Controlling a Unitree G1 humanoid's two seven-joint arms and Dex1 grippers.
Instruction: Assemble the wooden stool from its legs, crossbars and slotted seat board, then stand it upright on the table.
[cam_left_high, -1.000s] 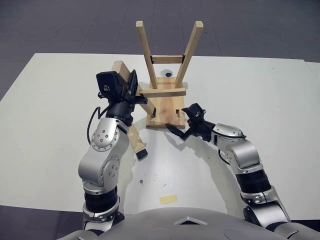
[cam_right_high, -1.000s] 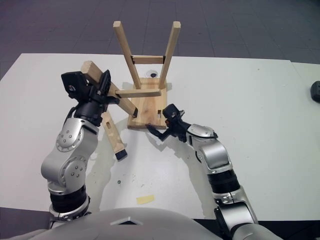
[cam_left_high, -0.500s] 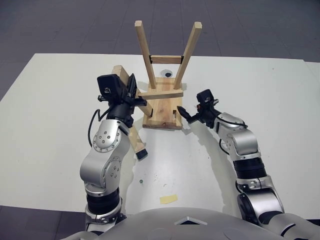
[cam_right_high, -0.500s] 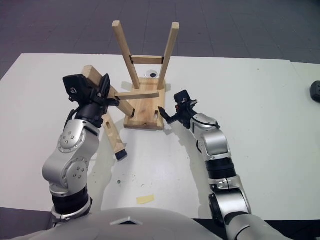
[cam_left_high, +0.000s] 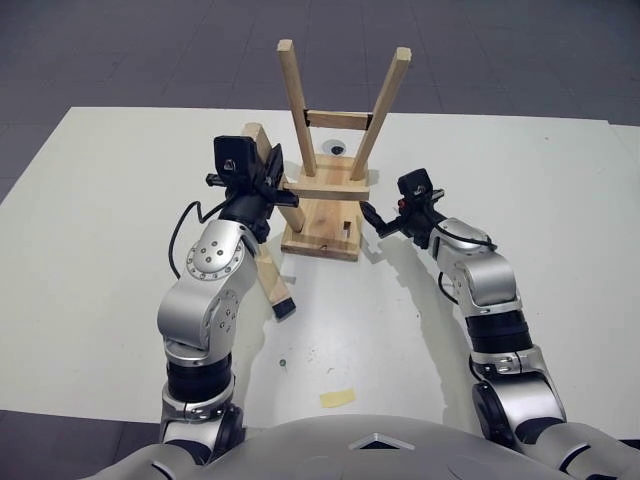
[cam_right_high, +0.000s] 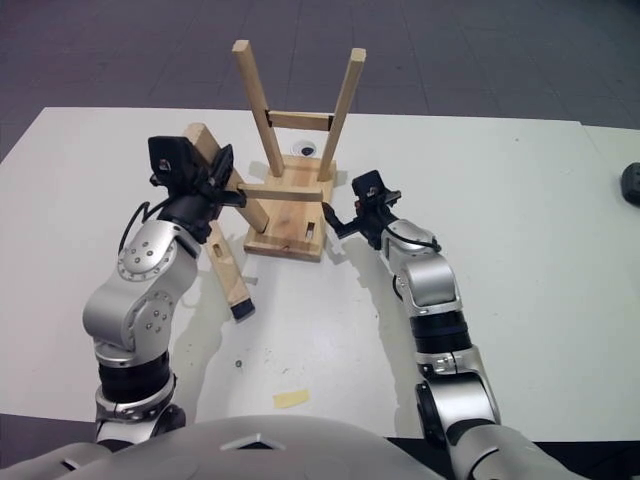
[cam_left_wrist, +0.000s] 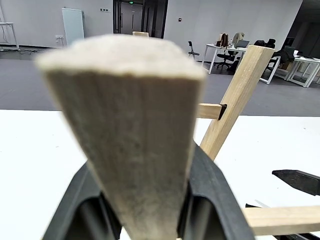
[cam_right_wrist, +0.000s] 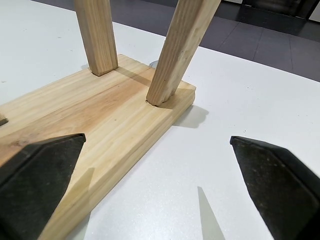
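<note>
**A:** Quick one. Left gripper (cam_left_high: 271, 187)?

**B:** Fingers clamped on a fitted leg (cam_left_high: 266, 272), up near its top end. The leg is tilted, with its long axis running from the gripper down to the board's near left corner. Its crossbar (cam_left_high: 325, 187) sticks out rightward, above the seat board (cam_left_high: 318, 228).

**A:** And the board?

**B:** Flat on the table at centre, underside up. Two standing legs (cam_left_high: 297, 110) rise from its far end.

**A:** Right gripper (cam_left_high: 375, 222)?

**B:** Fingers spread wide, holding nothing. It's just beside the board's right edge, low to the table.

**A:** So what does the next move turn on?

**B:** My guess is the loose leg on the table has to swing upright over the board's near end, which lies right of and below the left jaws. The right arm is nearer the board, so it's best placed to steady it.
</note>
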